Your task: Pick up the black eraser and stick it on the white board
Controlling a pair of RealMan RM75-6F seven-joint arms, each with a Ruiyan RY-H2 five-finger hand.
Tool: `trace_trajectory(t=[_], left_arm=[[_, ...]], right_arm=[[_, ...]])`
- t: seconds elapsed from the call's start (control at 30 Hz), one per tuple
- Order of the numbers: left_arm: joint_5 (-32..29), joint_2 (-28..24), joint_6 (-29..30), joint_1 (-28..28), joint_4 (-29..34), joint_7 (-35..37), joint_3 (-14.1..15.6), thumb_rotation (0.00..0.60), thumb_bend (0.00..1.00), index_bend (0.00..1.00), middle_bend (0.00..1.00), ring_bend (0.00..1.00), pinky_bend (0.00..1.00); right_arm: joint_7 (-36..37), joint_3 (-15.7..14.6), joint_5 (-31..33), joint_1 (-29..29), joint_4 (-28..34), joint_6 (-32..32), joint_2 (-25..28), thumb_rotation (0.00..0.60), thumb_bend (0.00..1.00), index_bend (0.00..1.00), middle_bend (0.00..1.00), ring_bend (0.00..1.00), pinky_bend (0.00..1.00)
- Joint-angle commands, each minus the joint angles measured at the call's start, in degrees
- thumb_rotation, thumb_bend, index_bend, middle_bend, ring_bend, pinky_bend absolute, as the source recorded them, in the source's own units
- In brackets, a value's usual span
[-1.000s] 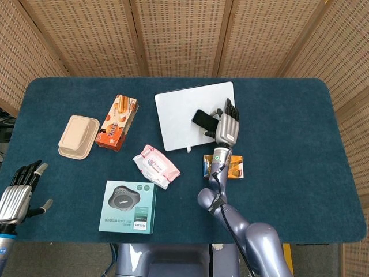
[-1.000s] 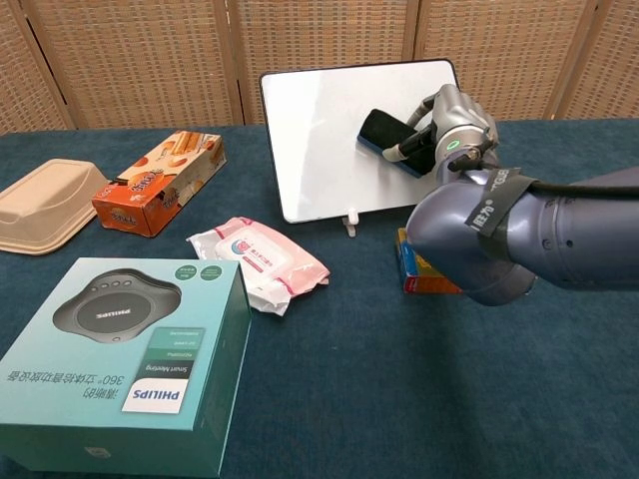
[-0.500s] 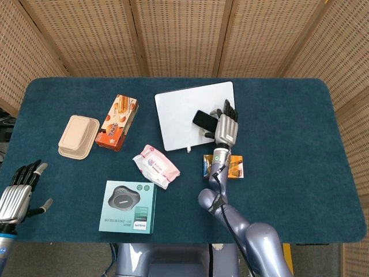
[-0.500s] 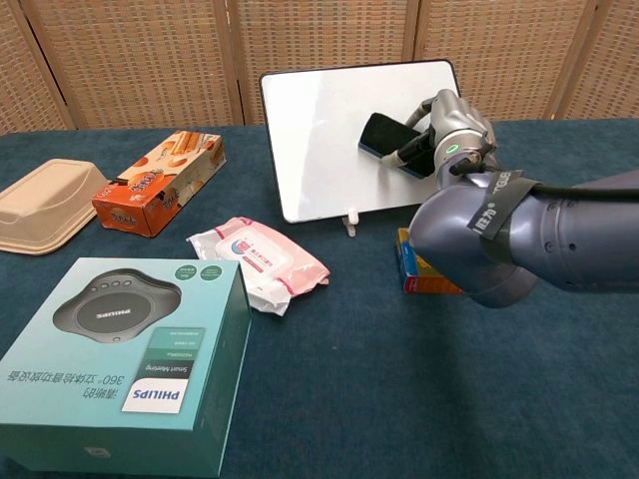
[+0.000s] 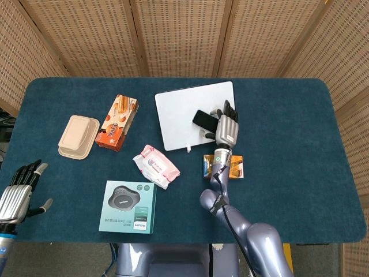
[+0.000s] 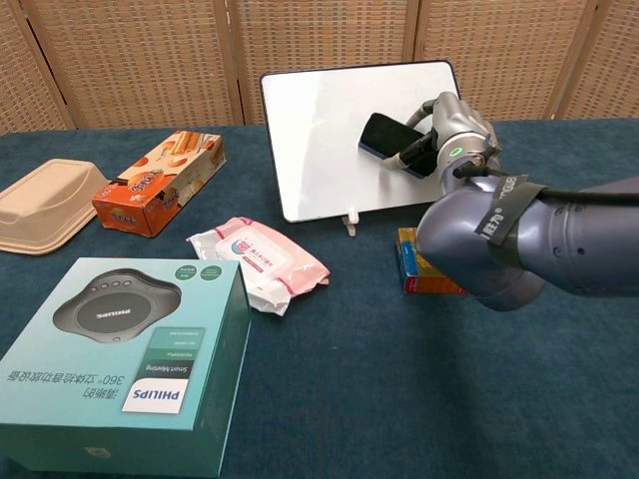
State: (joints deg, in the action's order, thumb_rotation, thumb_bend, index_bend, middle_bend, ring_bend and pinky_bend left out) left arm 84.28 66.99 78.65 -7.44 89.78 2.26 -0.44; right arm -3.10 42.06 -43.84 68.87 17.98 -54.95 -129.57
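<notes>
The black eraser (image 5: 203, 119) (image 6: 384, 133) lies against the right part of the white board (image 5: 185, 109) (image 6: 324, 140), which stands tilted on the blue table. My right hand (image 5: 227, 128) (image 6: 451, 130) holds the eraser's right end, fingers wrapped around it. Far off at the table's front left corner, my left hand (image 5: 16, 194) hangs with fingers spread and nothing in it; the chest view does not show it.
An orange snack box (image 5: 117, 122) (image 6: 163, 181) and a beige lidded tray (image 5: 78, 136) (image 6: 45, 204) sit left of the board. A pink wipes pack (image 5: 155, 165) (image 6: 258, 259) and a teal Philips box (image 5: 128, 206) (image 6: 120, 359) lie in front. A small orange box (image 5: 233, 167) (image 6: 419, 270) sits under my right forearm.
My right hand with the eraser has shifted very slightly against the board. The left hand has not moved.
</notes>
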Motion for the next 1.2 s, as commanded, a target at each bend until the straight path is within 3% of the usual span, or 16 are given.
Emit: trace_trajectory(t=[0.03, 0.33, 0.67, 0.83, 1.07, 1.2], left_arm=[[0.11, -0.03, 0.14, 0.04, 0.1, -0.05, 0.03, 0.6, 0.29, 0.0, 0.0, 0.0, 0.0], [1.35, -0.44, 1.65, 0.51, 1.0, -0.28, 0.28, 0.6, 0.29, 0.0, 0.0, 0.0, 0.0], [3.13, -1.05, 3.58, 1.14, 1.82, 0.05, 0.66, 0.6, 0.29, 0.0, 0.0, 0.0, 0.0], [4.14, -1.51, 5.18, 1.77, 2.46, -0.17, 0.85, 0.6, 0.29, 0.0, 0.0, 0.0, 0.0], [4.84, -2.26, 7.6, 2.86, 3.47, -0.68, 0.75, 0.6, 0.28, 0.0, 0.0, 0.0, 0.0], [5.2, -2.5, 8.38, 3.27, 4.2, -1.55, 0.79, 0.6, 0.26, 0.0, 0.0, 0.0, 0.0]], right_arm=[[0.11, -0.03, -0.26, -0.63, 0.7, -0.91, 0.44, 0.6, 0.05, 0.0, 0.0, 0.0, 0.0], [-0.38, -0.59, -1.42, -3.99, 5.85, -5.54, 2.51, 0.6, 0.05, 0.0, 0.0, 0.0, 0.0], [-1.38, -3.25, -4.26, -12.17, 19.45, -13.1, 7.69, 0.6, 0.05, 0.0, 0.0, 0.0, 0.0], [-2.71, -7.5, -8.15, -20.66, 35.57, -17.6, 15.76, 0.6, 0.04, 0.0, 0.0, 0.0, 0.0], [-2.71, -15.3, -14.65, -33.6, 61.88, -19.35, 32.87, 0.6, 0.04, 0.0, 0.0, 0.0, 0.0], [1.07, -20.34, -19.47, -39.01, 70.31, -17.55, 42.0, 0.6, 0.04, 0.0, 0.0, 0.0, 0.0]])
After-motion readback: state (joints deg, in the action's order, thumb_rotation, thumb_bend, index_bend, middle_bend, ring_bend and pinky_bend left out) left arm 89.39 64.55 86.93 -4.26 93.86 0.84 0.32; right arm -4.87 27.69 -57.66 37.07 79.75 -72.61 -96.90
